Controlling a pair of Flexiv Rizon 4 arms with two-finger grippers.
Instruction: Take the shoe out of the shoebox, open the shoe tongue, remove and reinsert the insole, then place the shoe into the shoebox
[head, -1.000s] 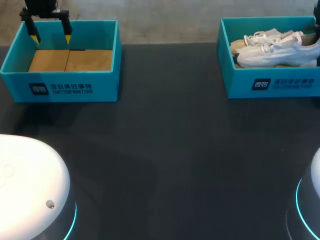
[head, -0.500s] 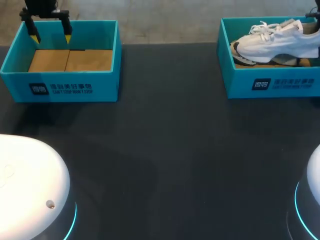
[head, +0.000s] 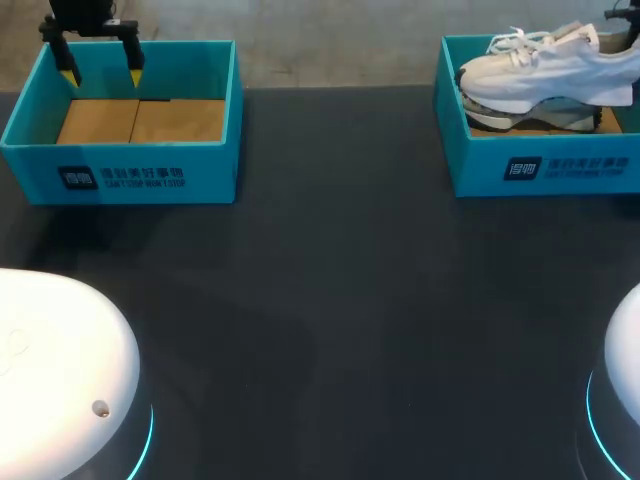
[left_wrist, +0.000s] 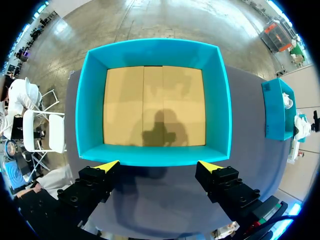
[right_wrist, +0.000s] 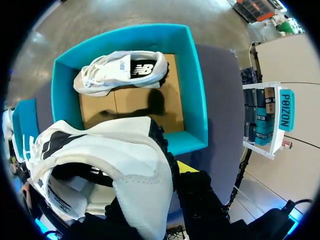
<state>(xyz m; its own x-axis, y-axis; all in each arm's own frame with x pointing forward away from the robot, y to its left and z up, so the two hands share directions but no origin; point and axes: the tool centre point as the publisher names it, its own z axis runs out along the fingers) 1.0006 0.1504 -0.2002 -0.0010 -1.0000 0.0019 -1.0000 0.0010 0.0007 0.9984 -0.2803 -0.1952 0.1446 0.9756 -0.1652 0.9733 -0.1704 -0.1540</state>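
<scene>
While the left gripper (left_wrist: 159, 165) hangs, fingers apart, over the left teal box (left_wrist: 90, 110) with its flat cardboard floor (left_wrist: 155, 105), the right gripper (right_wrist: 161, 172) is clamped on the padded heel of the white sneaker (head: 545, 72), held up over the right shoebox (head: 540, 170), where a second sneaker (right_wrist: 122, 70) stands on its sole.

White shoe (head: 545, 72), hanging above teal shoebox (head: 540, 165) (its mate (right_wrist: 122, 70) lying inside)

Light: bright and even, from above us.
Shadow: 1 soft patch on the box (left_wrist: 90, 110) floor, ahead of our left gripper (left_wrist: 158, 165).
Glare: our left arm base (head: 50, 350), lower left.
</scene>
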